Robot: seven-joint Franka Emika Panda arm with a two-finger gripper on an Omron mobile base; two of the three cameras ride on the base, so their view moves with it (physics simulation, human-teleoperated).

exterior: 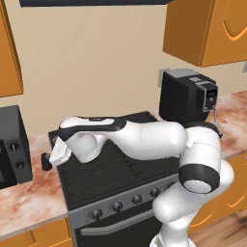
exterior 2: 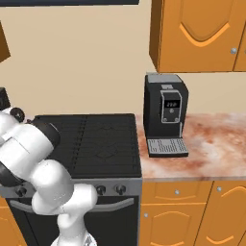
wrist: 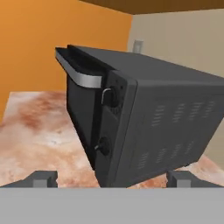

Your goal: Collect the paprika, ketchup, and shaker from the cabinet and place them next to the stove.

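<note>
Where the arm is stretched low across the stove (exterior: 116, 169) toward its left side, the gripper (wrist: 113, 179) is seen released, its two fingertips (wrist: 43, 178) spread wide with nothing held between them. A small black rounded cylinder, taken to be the shaker (exterior: 46, 161), is stood on the tabletop (exterior: 29, 198) just beside the stove's left edge, close to the white hand. This is judged to be one item set down where the task asks.

A dark toaster oven (wrist: 144, 118) is faced by the gripper, further left of the stove on the same tabletop. A black coffee machine (exterior 2: 166, 115) is stood to the right of the stove.

How matters stand with the paprika and the ketchup cannot be told, and the cabinet from which they are to be fetched is not identified here. At least one delivery is judged done; any bottle or jar not yet brought is left to be collected and placed next to the stove.
</note>
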